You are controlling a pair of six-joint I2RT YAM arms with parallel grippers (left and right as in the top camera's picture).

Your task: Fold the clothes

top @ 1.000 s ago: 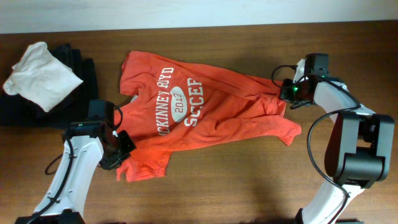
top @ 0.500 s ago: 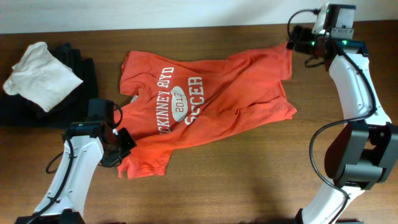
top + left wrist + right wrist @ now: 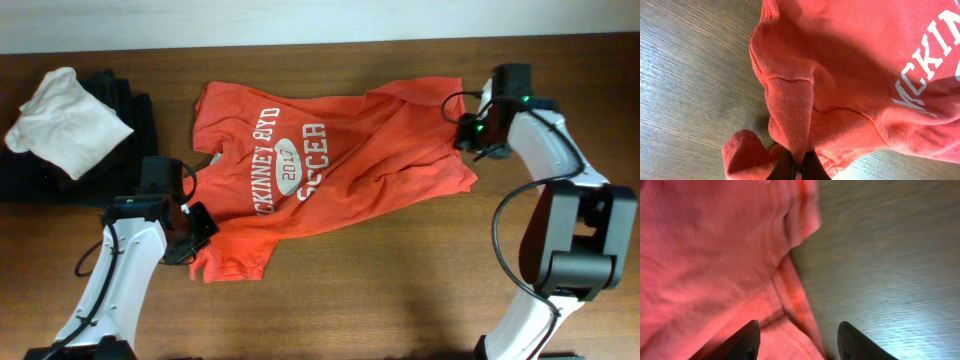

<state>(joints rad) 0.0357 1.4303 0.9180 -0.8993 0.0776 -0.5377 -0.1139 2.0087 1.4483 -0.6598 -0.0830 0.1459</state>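
An orange-red short-sleeved cotton T-shirt (image 3: 360, 160) with white printed lettering and an oval logo lies chest-up and rumpled across the middle of the brown wooden desk (image 3: 400, 290), turned sideways so that its collar points toward the left arm and its bottom hem toward the right arm. The left fingers (image 3: 797, 169) are pressed fully together on the shirt's near sleeve, at the lower left corner of the garment. In the left wrist view a narrow ridge of ribbed orange cloth (image 3: 792, 115) rises straight out of the closed tips, with a loose curl of fabric lying on the wood just beside them. The right fingers (image 3: 468, 135) sit at the opposite end, right at the hem edge of the shirt. In the right wrist view the two dark tips stand clearly apart (about half spread), and the stitched hem runs between them over the desk without being pinched, so they have hold of nothing. The cloth there is bunched into soft folds, and bare wood shows to one side of it. Well apart from the shirt, in the far corner of the desk on the left arm's side, a crumpled white cloth garment (image 3: 65, 120) rests on top of a heap of black garments (image 3: 138, 112).
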